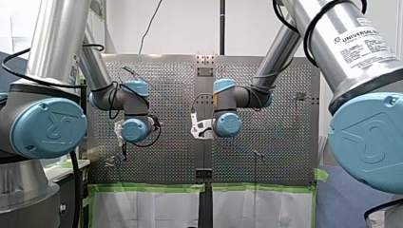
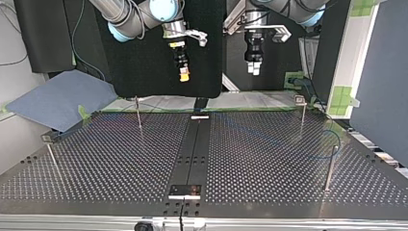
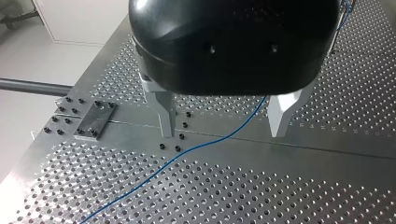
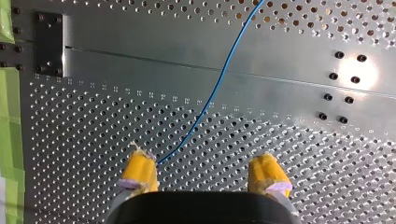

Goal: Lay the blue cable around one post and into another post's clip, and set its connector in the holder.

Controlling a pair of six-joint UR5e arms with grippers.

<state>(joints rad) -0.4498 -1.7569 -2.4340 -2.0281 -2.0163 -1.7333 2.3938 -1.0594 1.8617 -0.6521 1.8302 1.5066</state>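
Wrist views catch the blue cable (image 4: pixel 219 79); top view, posts (image 2: pixel 138 114)

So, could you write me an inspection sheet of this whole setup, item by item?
Surface: perforated table, metal, with a plain strip down its middle.
Job's things: blue cable lying loose on the table; thin posts standing upright.
Clutter: nothing seen.
Grippers: my left gripper open, above the table, with the blue cable passing beneath it; my right gripper open, yellow pads, holding nothing.
Cables: black cables looped on the arms.
Surroundings: blue mat beside the table; green tape along its edge.
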